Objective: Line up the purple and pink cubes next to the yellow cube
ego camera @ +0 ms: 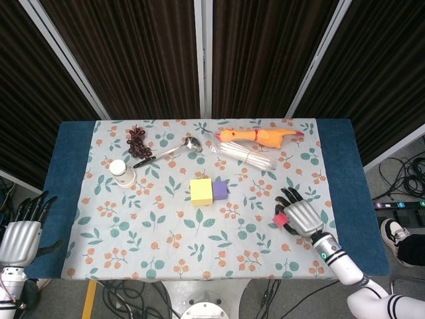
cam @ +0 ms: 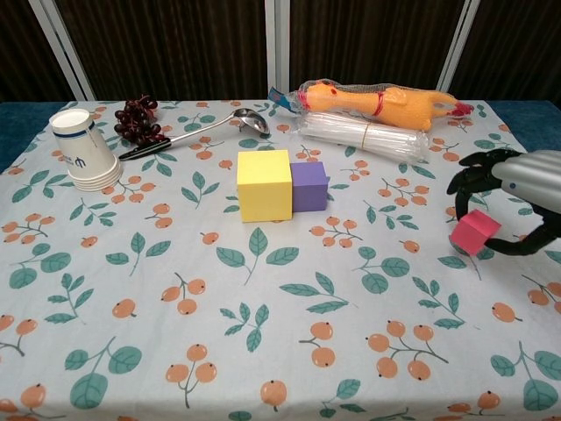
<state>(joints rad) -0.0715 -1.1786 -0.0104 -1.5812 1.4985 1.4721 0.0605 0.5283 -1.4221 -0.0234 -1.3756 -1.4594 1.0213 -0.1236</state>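
Your pink cube (cam: 474,231) is at the right of the chest view, held by the right hand (cam: 517,197) between the thumb below and the fingers (cam: 469,178) curled over it, just above the cloth. The yellow cube (cam: 263,184) sits near the centre of the frame, and the purple cube (cam: 308,186) touches its right side. Between the purple cube and your pink one the flowered tablecloth (cam: 263,333) lies bare, so there is open room on that side. The right forearm comes in from the lower right corner of the head view.

Your left hand (ego camera: 23,229) holds nothing; its fingers are spread, and it waits past the table's left edge, at the lower left of the head view.

A stack of paper cups (cam: 83,149) stands upside down at the upper left; you cannot see what is inside. Behind the cubes are grapes (cam: 138,120), a ladle (cam: 197,132), a bundle of straws (cam: 364,136) and a rubber chicken (cam: 377,101).
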